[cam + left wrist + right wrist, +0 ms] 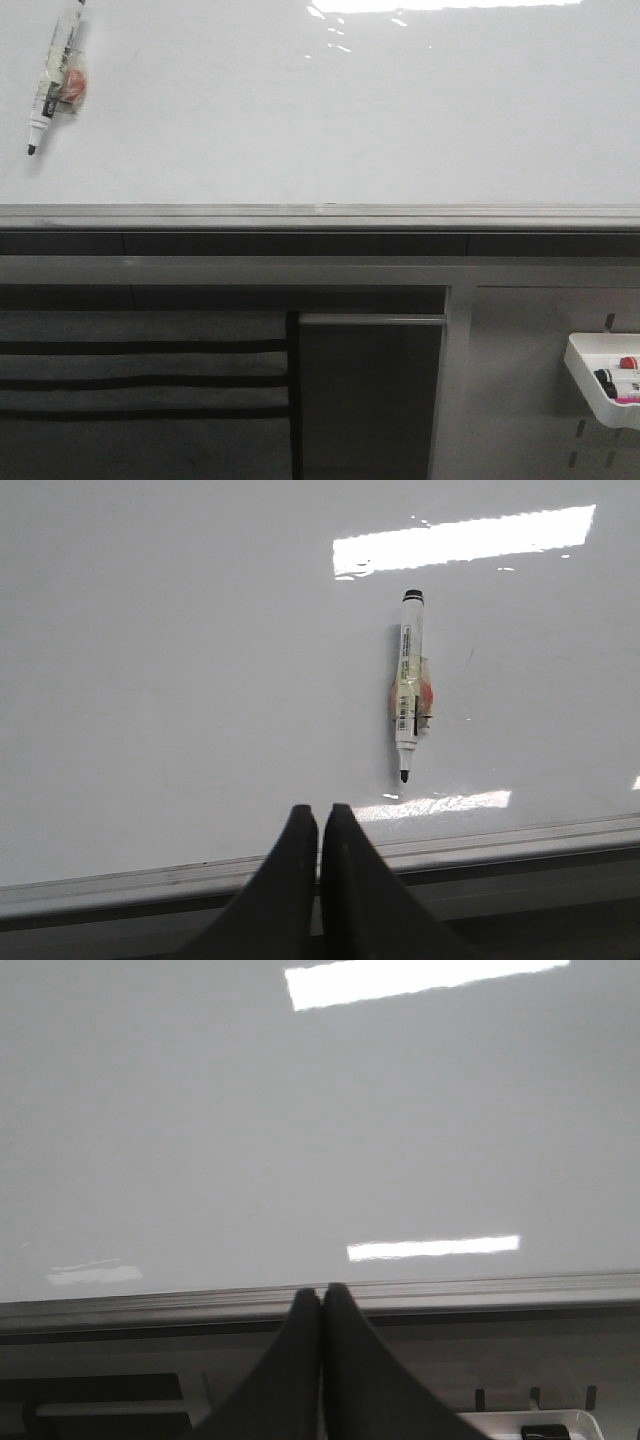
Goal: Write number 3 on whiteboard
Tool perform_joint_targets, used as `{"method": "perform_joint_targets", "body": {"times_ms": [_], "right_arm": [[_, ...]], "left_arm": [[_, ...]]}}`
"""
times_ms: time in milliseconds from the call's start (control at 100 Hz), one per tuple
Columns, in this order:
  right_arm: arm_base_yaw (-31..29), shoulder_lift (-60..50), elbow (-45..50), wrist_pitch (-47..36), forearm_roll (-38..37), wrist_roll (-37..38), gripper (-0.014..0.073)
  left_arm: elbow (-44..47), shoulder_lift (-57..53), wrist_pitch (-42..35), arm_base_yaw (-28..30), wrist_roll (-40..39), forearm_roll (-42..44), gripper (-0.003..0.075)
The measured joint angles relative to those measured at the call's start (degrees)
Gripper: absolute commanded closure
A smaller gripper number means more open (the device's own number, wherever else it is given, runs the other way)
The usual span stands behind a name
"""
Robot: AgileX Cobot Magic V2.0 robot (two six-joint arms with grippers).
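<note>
While we look straight ahead, the whiteboard point(330, 110) fills the upper half, glossy and flat with bright glare streaks near the top, and no number 3 on it that we can see. A slim white marker point(55, 75) with a black tip sits tilted at the board's upper left, uncapped, with something orange taped to its barrel. A grey metal rail point(320, 213) runs along the lower edge. Low on the right, a small white tray point(603, 392) holds more markers. Both wrist views show tapered black fingers pressed together: left gripper point(319, 825) and right gripper point(321, 1305) are clenched on nothing.
</note>
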Motion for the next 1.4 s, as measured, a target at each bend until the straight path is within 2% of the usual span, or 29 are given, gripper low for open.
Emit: {"method": "perform_joint_targets", "body": {"times_ms": [240,310,450,560,690,850,1000,1400], "right_arm": [[0.0,0.0,0.0,-0.8,0.0,0.0,0.0665],[0.0,0.0,-0.6,2.5,0.0,0.0,0.0665],[0.0,0.0,-6.3,10.5,0.0,0.0,0.0665],[0.0,0.9,-12.6,13.7,0.0,0.0,0.0665],[0.0,5.7,-20.3,17.5,0.0,-0.8,0.0665],[0.0,12.6,-29.0,22.0,0.0,-5.1,0.0665],[0.0,15.7,-32.5,22.7,0.0,-6.0,0.0665],[0.0,15.9,-32.6,23.2,0.0,-6.1,0.0665]], "left_arm": [[-0.2,0.0,-1.1,0.0,0.0,-1.7,0.0739],[-1.8,0.0,0.5,0.0,0.0,-3.7,0.0739],[-9.9,0.0,6.4,0.0,0.0,-6.2,0.0739],[-18.6,1.9,13.5,0.0,0.0,-6.6,0.0739],[-28.0,7.6,22.2,0.0,0.0,-6.7,0.0739],[-35.2,13.8,27.0,0.0,0.0,-6.7,0.0739],[-36.4,15.6,27.2,0.0,0.0,-6.7,0.0739],[-36.4,15.8,27.2,0.0,0.0,-6.7,0.0739]]}}
